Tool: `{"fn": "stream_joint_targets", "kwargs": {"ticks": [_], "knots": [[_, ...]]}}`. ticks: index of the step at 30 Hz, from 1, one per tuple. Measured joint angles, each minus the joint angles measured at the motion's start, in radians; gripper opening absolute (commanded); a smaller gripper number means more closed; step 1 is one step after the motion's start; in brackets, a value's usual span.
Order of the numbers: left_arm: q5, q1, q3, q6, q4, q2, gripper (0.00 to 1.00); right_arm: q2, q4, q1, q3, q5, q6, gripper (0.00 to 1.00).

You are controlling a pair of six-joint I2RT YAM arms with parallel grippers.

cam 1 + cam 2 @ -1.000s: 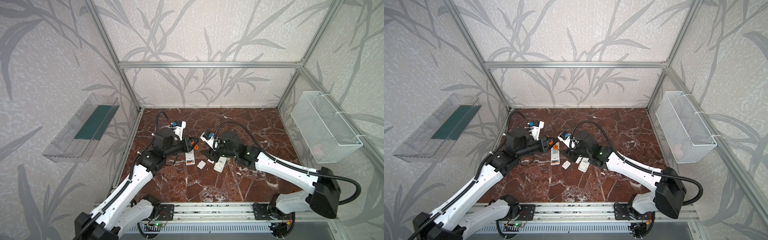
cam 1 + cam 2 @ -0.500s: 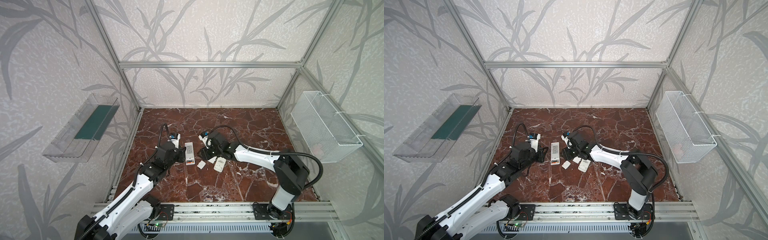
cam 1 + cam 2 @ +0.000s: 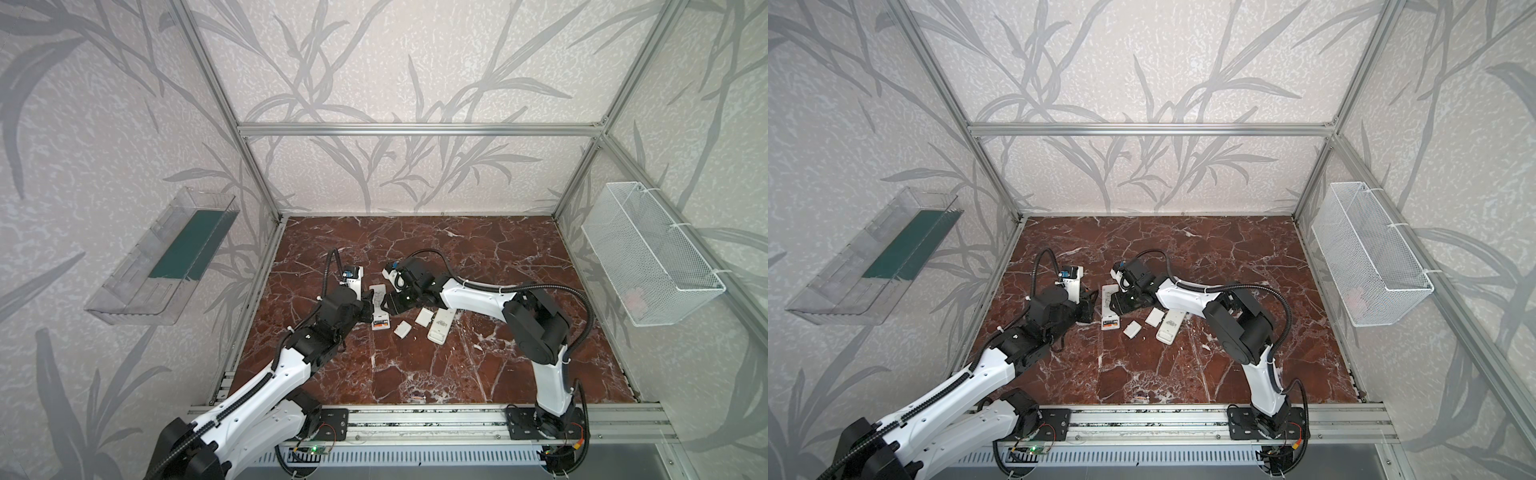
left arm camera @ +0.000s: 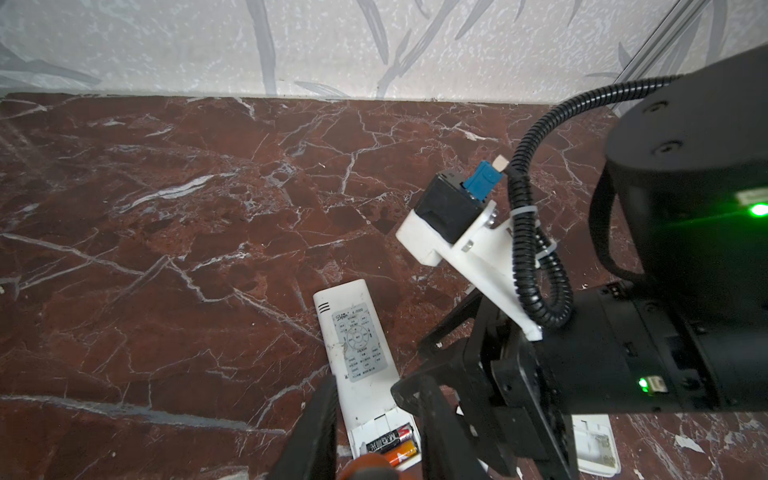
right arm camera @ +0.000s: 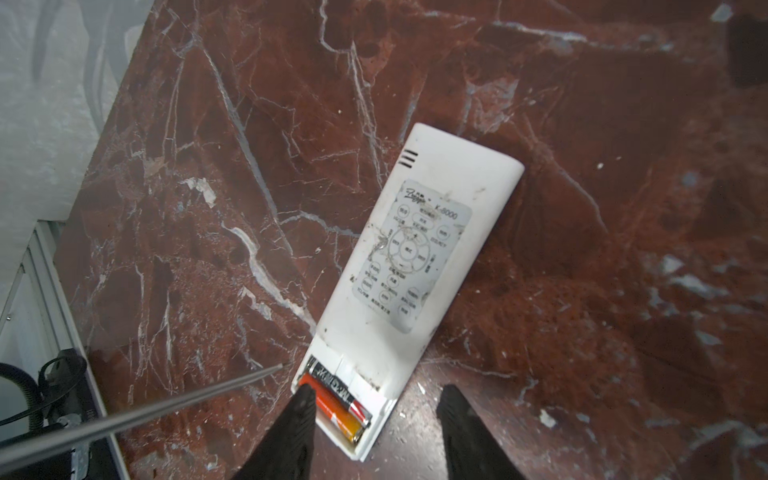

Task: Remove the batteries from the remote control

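The batteries (image 5: 338, 399), one black and red, one orange, lie side by side in the open compartment at the end of the white remote control (image 5: 415, 249), low in the middle of the right wrist view. The remote control lies flat on the red marble table (image 3: 457, 374), left of centre in both top views. The right gripper (image 5: 378, 390) stands fairly wide astride that end and holds nothing. One finger overlaps the compartment's corner by the orange battery, and the other is clear of the casing. The left gripper (image 4: 376, 386) is narrow, clamped on the orange handle of a screwdriver (image 5: 166, 409). Its steel shaft enters from the lower left and ends just short of the compartment. Right of the remote control in a top view lie two small white covers (image 3: 402, 330) and a second remote (image 3: 441, 326).
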Motion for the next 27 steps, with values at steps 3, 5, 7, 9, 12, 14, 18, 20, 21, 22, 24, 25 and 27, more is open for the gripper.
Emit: {"fn": "stream_joint_targets", "kwargs": {"ticks": [3,5,7,9,12,14,18,20,21,22,24,25,27], "knots": [[-0.016,-0.016,0.000,-0.015,0.002,0.022,0.00,0.022,-0.023,0.000,0.021,0.001,-0.006,0.49],[-0.025,-0.025,0.000,-0.020,0.003,0.033,0.00,0.035,-0.029,0.000,0.034,0.001,-0.013,0.49],[-0.037,-0.029,0.000,-0.024,0.003,0.040,0.00,0.045,-0.032,0.000,0.042,0.003,-0.017,0.49],[-0.047,-0.032,0.000,-0.026,0.003,0.042,0.00,0.052,-0.035,0.000,0.045,0.003,-0.020,0.49],[-0.058,-0.034,0.000,-0.027,0.003,0.042,0.00,0.057,-0.044,0.000,0.047,0.003,-0.020,0.49],[-0.064,-0.035,-0.001,-0.028,0.003,0.042,0.00,0.057,-0.047,0.000,0.047,0.003,-0.020,0.49],[-0.073,-0.040,-0.009,-0.033,0.004,0.042,0.00,0.058,-0.048,0.000,0.048,0.003,-0.020,0.48],[-0.077,-0.042,-0.015,-0.036,0.013,0.042,0.00,0.058,-0.049,0.000,0.049,0.003,-0.020,0.48],[-0.079,-0.043,-0.015,-0.038,0.016,0.042,0.00,0.058,-0.049,0.000,0.049,0.003,-0.020,0.48],[-0.079,-0.045,-0.015,-0.040,0.017,0.042,0.00,0.059,-0.049,0.000,0.049,0.003,-0.020,0.47],[-0.083,-0.046,-0.016,-0.046,0.018,0.043,0.00,0.059,-0.049,0.000,0.049,0.003,-0.020,0.47],[-0.087,-0.048,-0.016,-0.048,0.018,0.045,0.00,0.060,-0.049,0.000,0.049,0.003,-0.020,0.46],[-0.097,-0.055,-0.016,-0.053,0.023,0.048,0.00,0.061,-0.049,0.000,0.049,0.003,-0.020,0.46]]}}
